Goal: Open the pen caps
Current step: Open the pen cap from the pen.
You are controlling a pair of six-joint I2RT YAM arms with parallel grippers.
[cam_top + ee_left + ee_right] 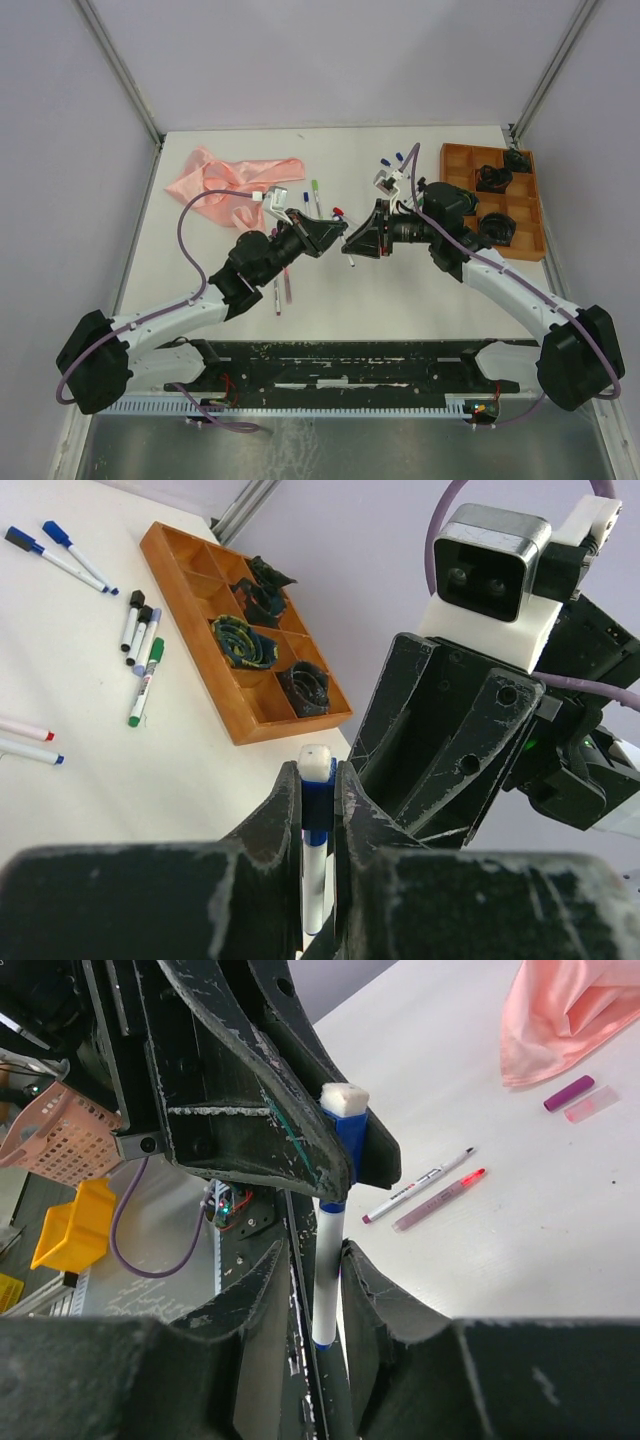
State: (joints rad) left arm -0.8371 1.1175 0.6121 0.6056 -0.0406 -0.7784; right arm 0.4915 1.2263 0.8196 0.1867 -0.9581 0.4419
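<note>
Step in hand, as I read it: pulling one cap off a pen held between the two arms above mid-table. To do it well, the right gripper (pixel 318 1260) should close firmly on the barrel just below the cap. Both arms then draw apart straight along the pen's axis. Any sideways pull risks bending the barrel or letting it slip.

Left gripper (pixel 318 785): fingers pinched narrow on the blue pen cap (pixel 347 1140), stubby plastic, with a white block on its end poking past the fingertips.

Right gripper: jaws partly open, one either side of the slim white pen barrel (pixel 326 1290). A thin gap shows on each side, so no grip that I can see.

Cap apparently not yet off; the join is partly hidden by the left fingers.

Outward: loose pens lie on the white table (pixel 400 290), including a green-ended pen (pixel 314 192) just beyond the grippers and a pinkish pair (pixel 283 290) near the left arm. Far right, an orange compartment tray (pixel 455 160) holds dark coiled items. Far left, a crumpled pink cloth (pixel 215 180).
</note>
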